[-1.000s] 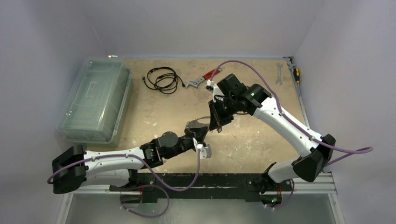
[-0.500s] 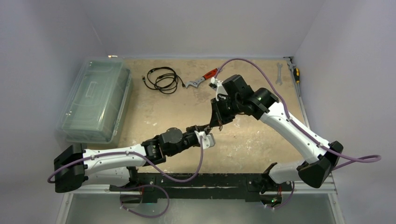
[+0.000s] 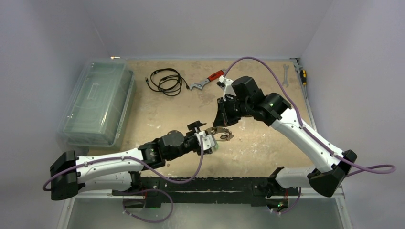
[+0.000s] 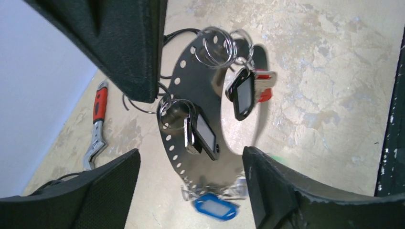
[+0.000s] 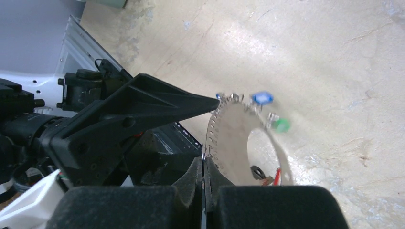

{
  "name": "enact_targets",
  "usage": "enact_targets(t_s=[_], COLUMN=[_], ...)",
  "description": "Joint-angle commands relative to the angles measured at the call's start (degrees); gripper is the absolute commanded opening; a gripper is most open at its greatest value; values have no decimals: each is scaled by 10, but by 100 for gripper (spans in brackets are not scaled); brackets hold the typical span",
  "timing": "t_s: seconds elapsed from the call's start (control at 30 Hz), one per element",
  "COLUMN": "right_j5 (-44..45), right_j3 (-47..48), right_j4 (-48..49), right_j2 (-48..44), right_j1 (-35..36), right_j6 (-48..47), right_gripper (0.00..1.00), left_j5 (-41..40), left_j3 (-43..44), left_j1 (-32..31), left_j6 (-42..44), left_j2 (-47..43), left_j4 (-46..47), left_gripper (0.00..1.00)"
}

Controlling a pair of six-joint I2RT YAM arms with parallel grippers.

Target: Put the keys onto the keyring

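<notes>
The keyring (image 4: 187, 83), a large thin grey metal hoop with a row of small holes along its edge, is held near the middle of the table, between the two arms. It is clamped at its rim by the right gripper (image 5: 204, 160), whose two black fingers are pressed together on the metal. The hoop extends away from those fingers, with the sandy, mottled table (image 3: 267, 143) seen behind it.

Several small keys hang from the hoop on thin wire split rings. In the left wrist view two keys with black plastic tags (image 4: 205, 136) are seen against the hoop, one of them with something red behind it. A key with a blue plastic tag (image 4: 216, 207), blurred, is seen at the lower end. In the right wrist view the blue tag and a key with a green plastic tag (image 5: 282, 125) are seen at the far rim.

The left gripper (image 3: 204, 135) is placed just beside the hoop. Its black fingers (image 4: 286, 191) are spread wide apart, one on each side of the hoop, and nothing is gripped by them. Whether the hoop is touched by either finger cannot be told.

Towards the back of the table a red-handled adjustable wrench (image 3: 207, 80) and a black coiled cable (image 3: 165, 81) are laid near each other. A clear plastic lidded box (image 3: 98, 100) is set along the left side. A silver open-ended spanner (image 3: 285, 75) and a yellow-and-black screwdriver (image 3: 302, 74) are laid at the far right corner.
</notes>
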Motion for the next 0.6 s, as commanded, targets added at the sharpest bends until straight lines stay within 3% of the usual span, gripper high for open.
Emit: enact_targets(t_s=[0.0, 0.3, 0.4, 0.57], right_j5=[7, 5, 5, 2], right_j3=[6, 4, 1, -8], right_j4=[42, 57, 65, 76], right_j2=[-13, -14, -20, -30], right_j1=[0, 0, 0, 0], right_j6=[14, 31, 41, 54], right_gripper=[0, 0, 0, 0], left_j5=[7, 10, 0, -6], left_j3=[5, -18, -11, -30], left_j1=[-4, -4, -4, -4], left_j6=[-49, -78, -83, -102], left_j2=[-39, -3, 16, 13], left_j4=[6, 113, 117, 154], left_gripper=[66, 54, 40, 26])
